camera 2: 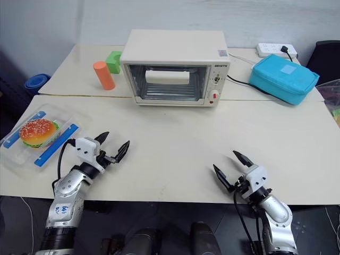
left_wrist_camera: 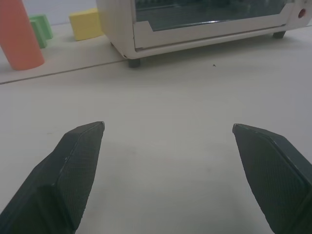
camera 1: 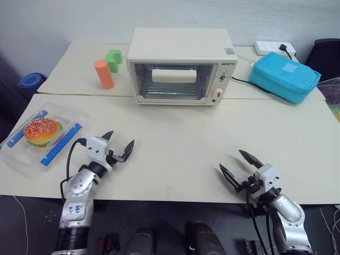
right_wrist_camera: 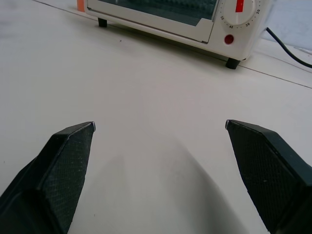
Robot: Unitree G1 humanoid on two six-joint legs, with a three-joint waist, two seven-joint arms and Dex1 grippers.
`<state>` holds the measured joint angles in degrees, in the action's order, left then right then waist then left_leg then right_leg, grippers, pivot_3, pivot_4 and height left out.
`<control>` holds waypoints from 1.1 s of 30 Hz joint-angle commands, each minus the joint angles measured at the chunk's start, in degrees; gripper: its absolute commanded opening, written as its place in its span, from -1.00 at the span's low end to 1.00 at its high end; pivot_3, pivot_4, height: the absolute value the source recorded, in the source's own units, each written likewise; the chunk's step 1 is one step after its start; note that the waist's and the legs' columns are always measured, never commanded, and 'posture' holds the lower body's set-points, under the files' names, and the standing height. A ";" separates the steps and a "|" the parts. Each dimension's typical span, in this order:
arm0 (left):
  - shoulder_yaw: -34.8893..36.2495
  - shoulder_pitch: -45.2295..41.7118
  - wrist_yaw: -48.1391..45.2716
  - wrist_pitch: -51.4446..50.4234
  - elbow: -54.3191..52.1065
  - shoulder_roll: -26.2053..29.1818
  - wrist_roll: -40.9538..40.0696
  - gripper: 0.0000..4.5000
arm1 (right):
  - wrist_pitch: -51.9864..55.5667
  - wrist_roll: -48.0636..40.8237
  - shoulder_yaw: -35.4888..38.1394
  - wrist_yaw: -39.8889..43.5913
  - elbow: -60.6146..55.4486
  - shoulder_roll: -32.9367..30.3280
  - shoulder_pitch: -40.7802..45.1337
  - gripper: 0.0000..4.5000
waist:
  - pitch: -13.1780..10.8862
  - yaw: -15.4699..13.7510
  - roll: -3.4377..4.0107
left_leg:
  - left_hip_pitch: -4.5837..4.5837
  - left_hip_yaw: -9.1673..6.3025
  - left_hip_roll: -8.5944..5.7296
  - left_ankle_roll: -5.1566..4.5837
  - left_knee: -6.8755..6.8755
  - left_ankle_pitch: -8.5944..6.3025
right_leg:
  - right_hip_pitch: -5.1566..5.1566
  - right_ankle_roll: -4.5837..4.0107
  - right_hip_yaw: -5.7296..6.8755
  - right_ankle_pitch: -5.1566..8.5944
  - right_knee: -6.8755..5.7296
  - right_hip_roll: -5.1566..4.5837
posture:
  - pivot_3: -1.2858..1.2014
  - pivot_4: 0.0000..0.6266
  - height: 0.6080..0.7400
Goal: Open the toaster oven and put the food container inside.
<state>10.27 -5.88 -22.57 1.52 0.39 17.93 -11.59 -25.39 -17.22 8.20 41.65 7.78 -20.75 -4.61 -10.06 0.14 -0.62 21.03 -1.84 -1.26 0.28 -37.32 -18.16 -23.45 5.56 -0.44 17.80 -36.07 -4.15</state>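
The cream-white toaster oven (camera 1: 180, 66) stands at the back middle of the table with its glass door shut and its white bar handle across the top of the door. A clear food container (camera 1: 41, 133) with blue side clips and a toy burger inside lies at the table's left edge. My left gripper (camera 1: 119, 144) hovers open just right of the container, nothing between its fingers. Near the front edge on the right, my right gripper (camera 1: 239, 162) is open and empty too. Both wrist views look over bare tabletop toward the toaster oven (left_wrist_camera: 195, 24), (right_wrist_camera: 185, 19).
An orange cylinder (camera 1: 104, 74) and a green block (camera 1: 113, 59) stand left of the oven, with a yellow block (left_wrist_camera: 86, 23) behind. A teal zippered pouch (camera 1: 284, 76) lies to its right, with a white power strip (camera 1: 273, 48) and a black cord behind.
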 commanded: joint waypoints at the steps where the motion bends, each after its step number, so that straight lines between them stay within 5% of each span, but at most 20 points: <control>1: -0.05 1.29 -2.41 2.53 -2.76 0.92 -1.04 1.00 | -0.27 -1.93 0.47 0.54 -0.44 0.27 0.23 0.99 | 0.00 -0.04 0.00 | 0.00 -0.01 0.00 0.00 -0.01 0.00 | 0.00 0.00 0.00 0.00 0.00 -0.01 | 0.03 -0.52 1.00; 7: 4.39 1.11 -15.96 -6.51 -9.77 7.87 -17.13 1.00 | 15.87 -8.82 -0.17 1.42 -7.47 -4.27 12.17 0.99 | -0.05 0.55 0.08 | 0.05 0.00 0.04 -0.03 -0.08 -0.01 | -0.04 -0.01 -0.02 0.00 -0.03 -0.04 | 0.03 -0.52 1.00; 14: 9.68 -2.65 -24.85 -15.68 -12.24 17.88 -28.52 1.00 | 31.70 -7.70 -4.17 3.05 2.23 -5.70 36.97 0.99 | -0.06 1.27 0.21 | 0.12 -0.20 0.05 0.24 0.06 0.15 | -0.13 -0.11 0.13 0.04 -0.03 -0.03 | 0.03 -0.52 1.00; 22: 11.12 -5.39 -21.78 -19.34 -14.46 16.02 -32.13 1.00 | 33.87 -4.54 -6.89 2.16 12.53 1.31 53.38 0.99 | -0.06 1.62 0.20 | 0.32 -0.15 -0.08 0.13 0.00 0.09 | -0.22 -0.07 0.12 0.02 -0.09 -0.11 | 0.03 -0.52 1.00; 33: 11.68 -4.54 -19.12 -18.94 -14.62 13.94 -31.03 1.00 | 35.89 -3.67 -8.82 4.35 12.13 5.81 57.02 0.99 | -0.07 2.39 0.20 | 0.27 0.00 -0.01 0.20 -0.01 0.13 | -0.33 -0.07 0.03 0.02 -0.37 -0.04 | 0.03 -0.52 1.00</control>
<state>20.32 -10.49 -41.92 -18.18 -12.95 31.66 -42.41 10.27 -20.55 0.29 44.57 22.27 -15.67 50.91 -10.13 2.53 -0.42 21.30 -1.84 -1.26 0.52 -37.32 -18.00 -23.79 5.49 -0.41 17.82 -36.47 -4.18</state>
